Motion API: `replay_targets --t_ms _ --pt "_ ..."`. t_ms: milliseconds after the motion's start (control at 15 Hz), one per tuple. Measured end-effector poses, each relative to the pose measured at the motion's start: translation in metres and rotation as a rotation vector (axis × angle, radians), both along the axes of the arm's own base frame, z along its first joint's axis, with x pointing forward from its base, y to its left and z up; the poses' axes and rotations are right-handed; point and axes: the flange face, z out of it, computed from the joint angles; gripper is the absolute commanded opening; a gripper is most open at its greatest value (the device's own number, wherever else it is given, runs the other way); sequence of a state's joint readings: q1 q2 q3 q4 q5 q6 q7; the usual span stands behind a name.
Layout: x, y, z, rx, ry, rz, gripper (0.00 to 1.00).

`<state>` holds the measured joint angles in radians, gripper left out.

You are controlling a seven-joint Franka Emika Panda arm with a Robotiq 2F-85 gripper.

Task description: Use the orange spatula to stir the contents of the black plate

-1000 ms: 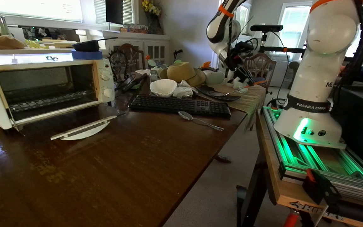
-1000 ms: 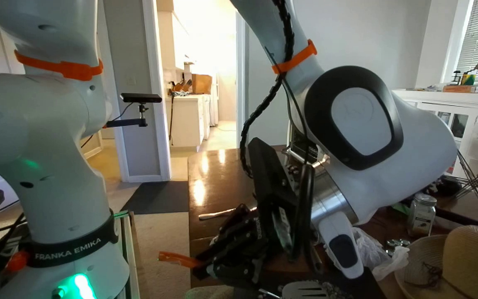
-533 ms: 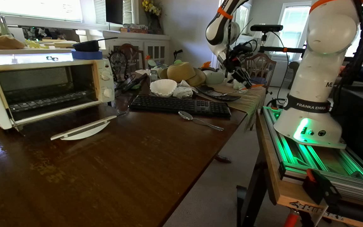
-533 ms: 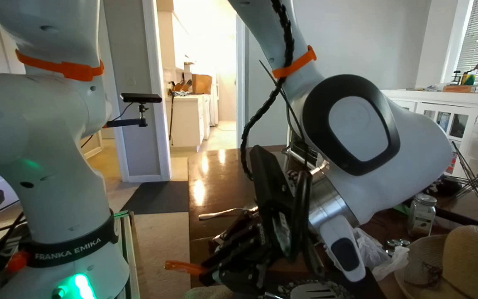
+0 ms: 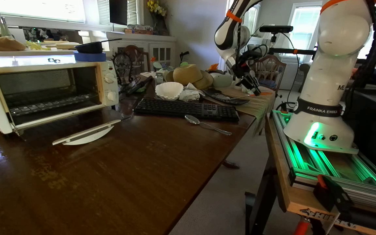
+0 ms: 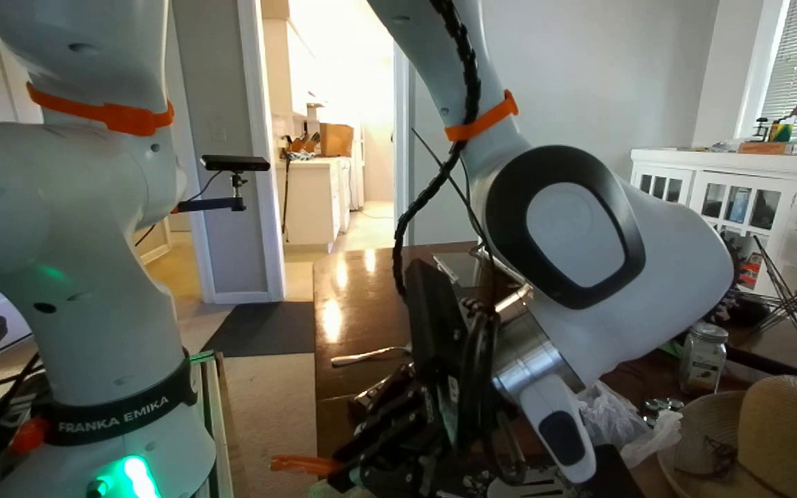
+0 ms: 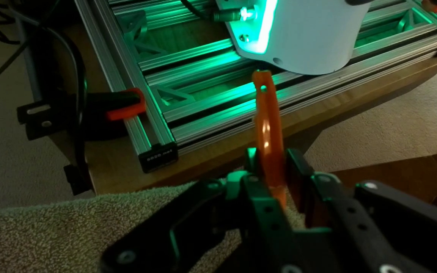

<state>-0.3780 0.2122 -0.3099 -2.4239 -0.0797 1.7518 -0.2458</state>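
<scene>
My gripper is shut on the bright orange handle of the orange spatula; the handle's end sticks out past the fingers. In an exterior view, the gripper is low at the table's far end, and the handle lies nearly level. The thin shaft runs from the fingers to the black plate, whose contents are too small to make out. In an exterior view, the handle also shows, with a grey slotted head at the bottom edge, partly cut off. The head is out of the wrist view.
A black keyboard and a metal spoon lie near the plate. A white bowl, a plastic bag and a straw hat stand close by. A green towel lies under the gripper, beside the robot's stand.
The gripper has moved down with the spatula, and the handle has gone from tilted to nearly level. The shaft has come down closer to the plate. The grip on the handle is unchanged.
</scene>
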Motion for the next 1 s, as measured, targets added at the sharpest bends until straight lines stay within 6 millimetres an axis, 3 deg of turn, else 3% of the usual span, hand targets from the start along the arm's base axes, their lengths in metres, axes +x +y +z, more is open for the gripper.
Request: replay_targets --t_ms 600,1000 --pt "-0.005 0.009 0.004 -0.033 -0.063 0.002 0.05" --pt "-0.008 0.013 0.023 -0.059 -0.118 -0.006 0.05"
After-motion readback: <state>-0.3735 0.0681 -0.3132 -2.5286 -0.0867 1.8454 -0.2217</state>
